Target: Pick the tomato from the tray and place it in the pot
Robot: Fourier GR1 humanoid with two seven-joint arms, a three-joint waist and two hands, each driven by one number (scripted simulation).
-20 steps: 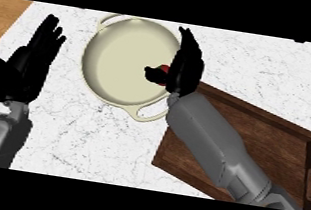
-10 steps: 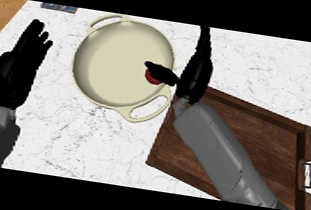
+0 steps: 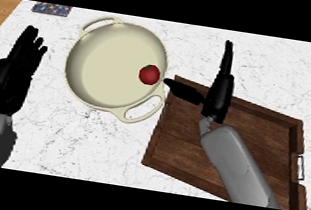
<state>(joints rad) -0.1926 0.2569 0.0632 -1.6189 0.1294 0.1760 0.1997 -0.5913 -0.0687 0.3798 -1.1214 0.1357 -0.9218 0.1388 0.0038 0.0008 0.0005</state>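
- the tomato (image 3: 149,74) lies inside the cream pot (image 3: 106,77), near its right wall, and nothing is holding it.
- from our right hand (image 3: 218,91) the tomato sits to the left; the thumb points toward it but stops short, over the pot's rim and the tray's corner, with a gap between.
- that hand is spread wide and empty, its fingers straight and pointing away from us across the tray's far edge.
- the tomato is round, so no long axis matters; we judge the placing done, and the next move is only to draw the right hand back clear of the pot.
- our left hand (image 3: 10,75) rests open, fingers up, at the left edge, well apart from the pot, so the right is the nearer.
- the wooden tray (image 3: 257,142) lies just right of the pot, touching or nearly touching its near handle, on the white marbled table (image 3: 72,135); a small patterned square (image 3: 52,9) sits at the far left corner.
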